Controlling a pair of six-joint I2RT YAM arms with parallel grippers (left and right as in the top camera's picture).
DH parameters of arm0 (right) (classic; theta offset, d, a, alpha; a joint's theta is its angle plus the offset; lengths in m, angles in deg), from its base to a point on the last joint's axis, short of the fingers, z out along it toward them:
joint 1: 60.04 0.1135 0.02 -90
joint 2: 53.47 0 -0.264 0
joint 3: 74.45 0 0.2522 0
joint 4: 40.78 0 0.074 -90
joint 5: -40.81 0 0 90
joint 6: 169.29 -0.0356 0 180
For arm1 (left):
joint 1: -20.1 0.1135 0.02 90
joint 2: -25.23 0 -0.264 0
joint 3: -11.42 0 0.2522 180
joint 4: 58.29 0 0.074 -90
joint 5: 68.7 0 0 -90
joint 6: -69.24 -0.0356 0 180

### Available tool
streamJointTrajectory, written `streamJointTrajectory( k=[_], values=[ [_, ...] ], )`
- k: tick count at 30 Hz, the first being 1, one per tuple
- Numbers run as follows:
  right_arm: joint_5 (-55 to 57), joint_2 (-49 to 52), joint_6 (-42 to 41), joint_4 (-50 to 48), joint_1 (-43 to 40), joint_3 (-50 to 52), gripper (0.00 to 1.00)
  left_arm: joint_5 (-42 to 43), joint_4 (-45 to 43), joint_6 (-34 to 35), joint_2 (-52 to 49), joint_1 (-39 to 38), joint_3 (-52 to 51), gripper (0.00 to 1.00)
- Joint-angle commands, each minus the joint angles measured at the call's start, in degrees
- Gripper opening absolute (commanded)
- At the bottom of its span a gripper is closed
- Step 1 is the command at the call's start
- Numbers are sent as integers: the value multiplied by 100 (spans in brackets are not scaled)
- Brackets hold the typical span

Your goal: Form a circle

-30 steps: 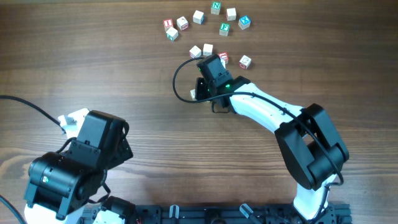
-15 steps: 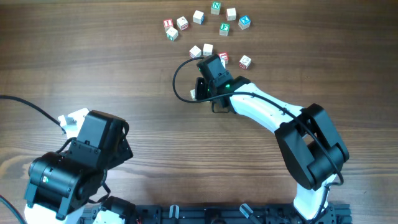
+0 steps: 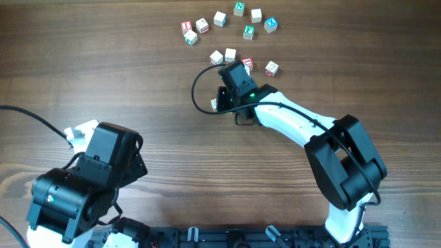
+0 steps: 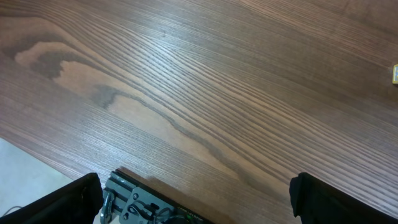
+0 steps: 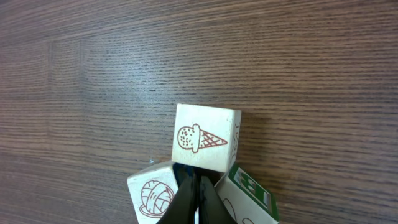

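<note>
pressing together, right gripper (image 5: pixel 194 198) fingers fully closed with nothing between them, tips wedged among three alphabet cubes: ice-cream cube (image 5: pixel 206 138) just ahead, yarn-ball cube (image 5: pixel 153 193) at left, green-printed cube (image 5: pixel 250 194) at right, all touching. spread wide and empty over bare table (image 4: pixel 205 93), left gripper (image 4: pixel 196 199), well apart from the blocks. scattered in a loose arc at the far side of the table, remaining cubes (image 3: pixel 238 9); no ring formed.
</note>
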Motion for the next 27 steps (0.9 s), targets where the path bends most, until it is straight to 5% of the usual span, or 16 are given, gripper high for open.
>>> streamJointTrajectory(
  k=[1,14,27],
  values=[
    [-57,149,61,26,33,42,5,7,-2,94,13,33,-15,100],
    [-52,31,310,-13,35,-138,5,7,-2,94,13,33,-15,100],
    [1075,-640,588,271,439,-142,5,7,-2,94,13,33,-15,100]
  ],
)
